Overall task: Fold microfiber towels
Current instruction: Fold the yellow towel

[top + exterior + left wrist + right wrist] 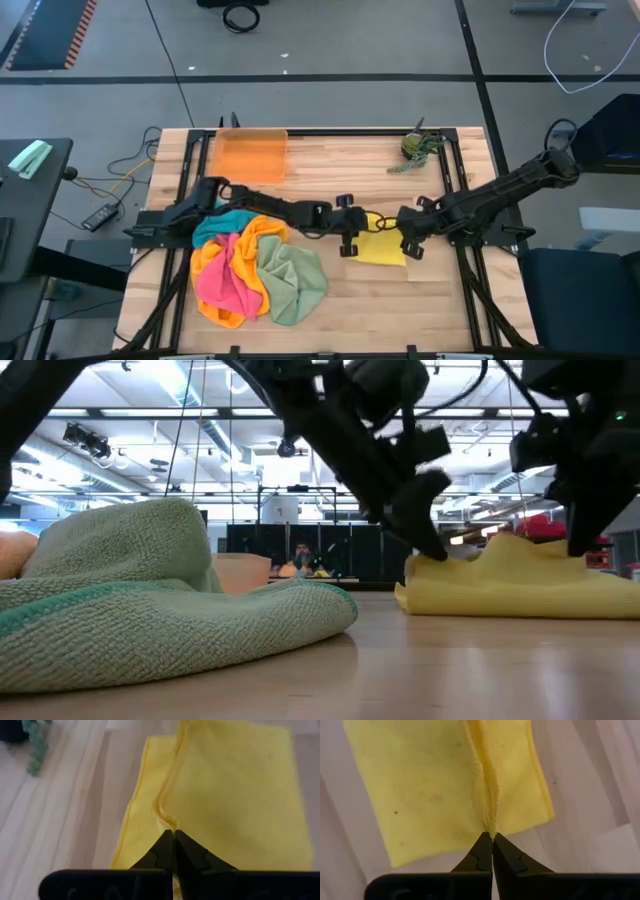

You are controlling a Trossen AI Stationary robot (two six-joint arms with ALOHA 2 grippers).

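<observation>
Pale wooden worktop (pixel 340 300) under my cameras, and I take the yellow towel (pixel 383 250) as my landmark: it lies partly lifted and partly folded near the middle. My left gripper (pixel 349 232) is at its left edge with jaws clamped on a puckered hem; my right gripper (pixel 409 237) is at its right edge, jaws likewise pinched shut on a ridge of the same cloth. Left of the yellow towel, just apart from it, sits a heap of unfolded towels (pixel 255 275) in orange, pink, teal and green. Beyond the heap lies an orange tray (pixel 251 155). I judge the cloth light, limp and grippy, so it will sag between the pinches; corners and hems are the places to hold.
</observation>
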